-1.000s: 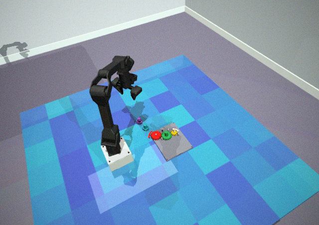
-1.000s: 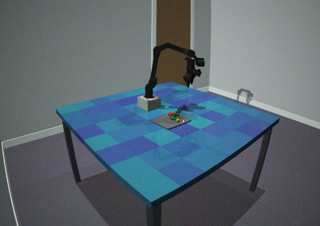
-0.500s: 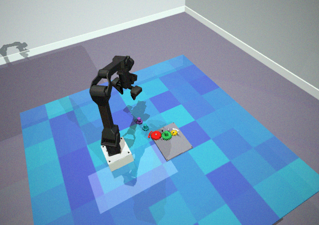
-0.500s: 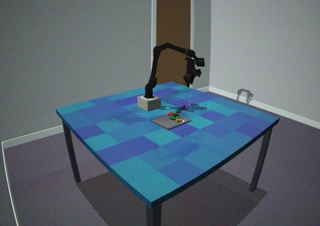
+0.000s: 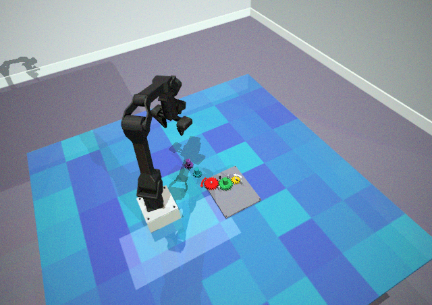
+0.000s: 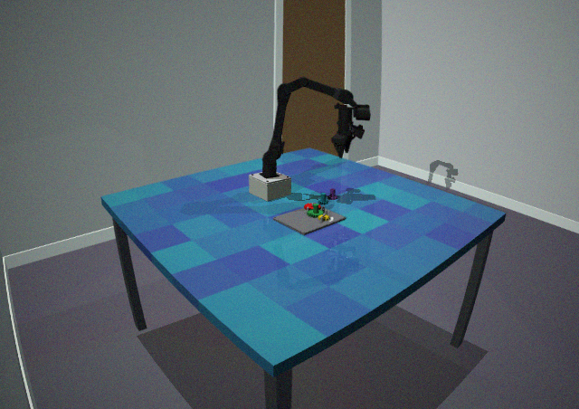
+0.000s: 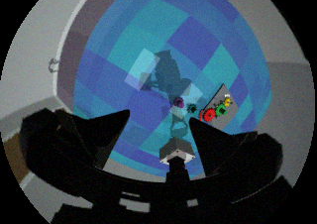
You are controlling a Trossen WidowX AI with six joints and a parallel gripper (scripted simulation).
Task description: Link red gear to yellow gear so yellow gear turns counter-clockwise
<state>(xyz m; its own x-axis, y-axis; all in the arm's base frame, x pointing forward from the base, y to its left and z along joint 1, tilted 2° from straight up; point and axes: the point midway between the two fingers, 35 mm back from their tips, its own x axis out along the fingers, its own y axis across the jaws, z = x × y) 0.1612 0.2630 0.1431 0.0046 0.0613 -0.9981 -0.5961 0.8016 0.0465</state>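
Observation:
The grey board (image 5: 233, 200) (image 6: 298, 222) (image 7: 224, 96) lies on the table. A red gear (image 5: 209, 183) (image 7: 209, 115) is at its edge, with a yellow gear (image 5: 235, 181) (image 6: 324, 217) (image 7: 227, 101) farther along. A green gear (image 5: 225, 183) (image 6: 315, 212) (image 7: 221, 110) sits between them and appears to touch both; whether it is fully flat is too small to tell. A teal gear (image 5: 197, 172) (image 6: 323, 199) (image 7: 191, 108) and a purple gear (image 5: 188, 163) (image 6: 332, 194) (image 7: 178, 102) stand on the table beside the board. My gripper (image 5: 173, 130) (image 7: 160, 116) is open and empty, high above the table, away from the board.
The arm's white base (image 5: 160, 209) (image 6: 270, 187) (image 7: 176, 152) stands on the table near the board's red-gear side. Short pegs (image 5: 219, 177) stand near the green gear. A white arrow (image 5: 238, 175) is beside the yellow gear and a red arrow (image 5: 202, 182) beside the red one.

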